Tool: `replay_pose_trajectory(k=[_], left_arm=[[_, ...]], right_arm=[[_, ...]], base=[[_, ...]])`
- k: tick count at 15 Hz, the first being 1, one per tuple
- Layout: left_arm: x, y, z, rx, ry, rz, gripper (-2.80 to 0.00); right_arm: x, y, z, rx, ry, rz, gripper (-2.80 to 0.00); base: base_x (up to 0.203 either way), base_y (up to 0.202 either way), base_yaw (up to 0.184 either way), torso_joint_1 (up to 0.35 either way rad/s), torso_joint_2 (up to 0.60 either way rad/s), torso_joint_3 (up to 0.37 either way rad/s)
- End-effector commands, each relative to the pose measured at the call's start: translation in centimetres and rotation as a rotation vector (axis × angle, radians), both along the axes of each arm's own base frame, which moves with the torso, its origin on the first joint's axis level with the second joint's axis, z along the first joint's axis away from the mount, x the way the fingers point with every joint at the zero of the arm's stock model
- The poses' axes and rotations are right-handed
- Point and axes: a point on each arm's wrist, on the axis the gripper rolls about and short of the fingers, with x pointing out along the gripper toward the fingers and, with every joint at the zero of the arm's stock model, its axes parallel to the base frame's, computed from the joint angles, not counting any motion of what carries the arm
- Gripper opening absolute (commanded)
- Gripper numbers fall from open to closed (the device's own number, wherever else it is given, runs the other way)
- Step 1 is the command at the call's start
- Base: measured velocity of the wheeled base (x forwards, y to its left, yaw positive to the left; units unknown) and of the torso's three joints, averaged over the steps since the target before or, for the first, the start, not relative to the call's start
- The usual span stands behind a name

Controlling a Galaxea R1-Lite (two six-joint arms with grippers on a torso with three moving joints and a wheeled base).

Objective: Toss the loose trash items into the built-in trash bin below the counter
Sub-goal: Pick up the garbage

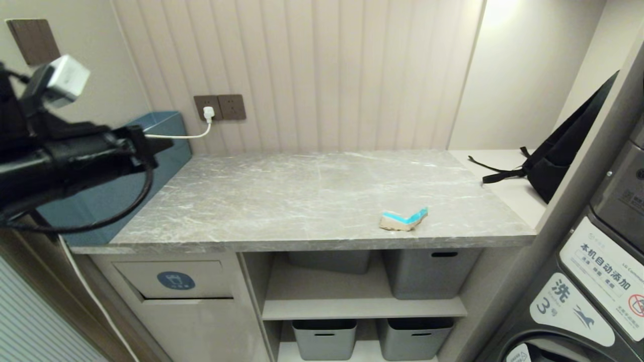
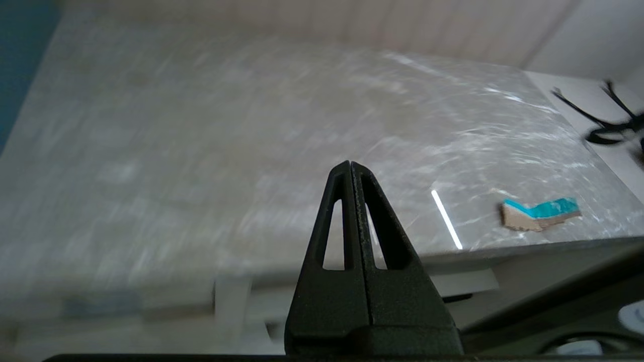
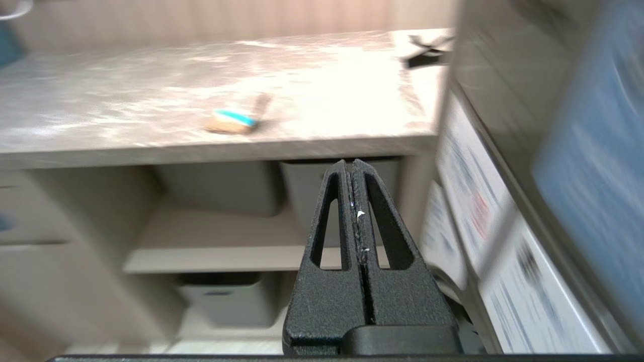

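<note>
Only 1 cardboard scrap (image 1: pixel 404 220) shows on the bench (image 1: pixel 282 201), lying flat toward 4 o'clock of the slab, near the front edge, cyan face partly up. The bin flap (image 1: pixel 173 280) with its blue badge sits under the bench at 7 o'clock and looks closed. My left fingers (image 2: pixel 350 168) are pressed together with nothing between them, raised at 9 o'clock over the bench's left end, well apart from the scrap. My right fingers (image 3: pixel 352 168) are also together and empty, off the front right of the bench, at about bench-top height. The risks I see: the scrap is thin and flat, so closing on it may only push it along the slick stone; so near the front edge, it could slide off to the floor. I must also spread my fingers before reaching. The flap has to be tilted open, or the scrap will bounce off the cabinet front.
</note>
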Motion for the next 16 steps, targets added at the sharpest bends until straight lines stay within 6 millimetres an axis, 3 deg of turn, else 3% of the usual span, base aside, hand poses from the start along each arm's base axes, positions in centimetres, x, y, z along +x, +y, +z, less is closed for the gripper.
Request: replay_pose_trajectory(k=[1,4,6,9,10,14,16], left_arm=[[-5.6,2.7,0.4,-0.097,-0.037,0.102,-2.80],[-5.4,3.3,1.4,-0.130,-0.048,0.139,-2.80],[-5.4,3.6,1.6,-0.128,-0.057,0.154,-2.80],[-5.7,3.8,1.8,-0.126,-0.068,0.172,-2.80],[-5.7,4.1,1.8,-0.125,-0.068,0.182,-2.80],[-5.7,4.1,1.5,-0.125,-0.057,0.183,-2.80],[-5.7,4.1,1.5,-0.125,-0.056,0.182,-2.80]], right_arm=[[6.5,0.1,3.1,0.010,0.207,0.063,-2.80],[14.9,1.7,3.9,-0.021,0.413,0.265,-2.80],[19.1,4.7,2.7,-0.075,0.499,0.371,-2.80],[24.3,7.8,-0.6,-0.100,0.584,0.405,-2.80],[25.8,8.5,-1.7,-0.093,0.600,0.405,0.00],[31.2,10.5,-3.4,0.031,0.563,0.369,0.00],[33.6,9.5,-3.6,0.083,0.569,0.308,0.00]], base=[[0.000,0.000,0.000,0.000,0.00,0.000],[0.000,0.000,0.000,0.000,0.00,0.000],[0.000,0.000,0.000,0.000,0.00,0.000],[0.000,0.000,0.000,0.000,0.00,0.000],[0.000,0.000,0.000,0.000,0.00,0.000],[0.000,0.000,0.000,0.000,0.00,0.000],[0.000,0.000,0.000,0.000,0.00,0.000]])
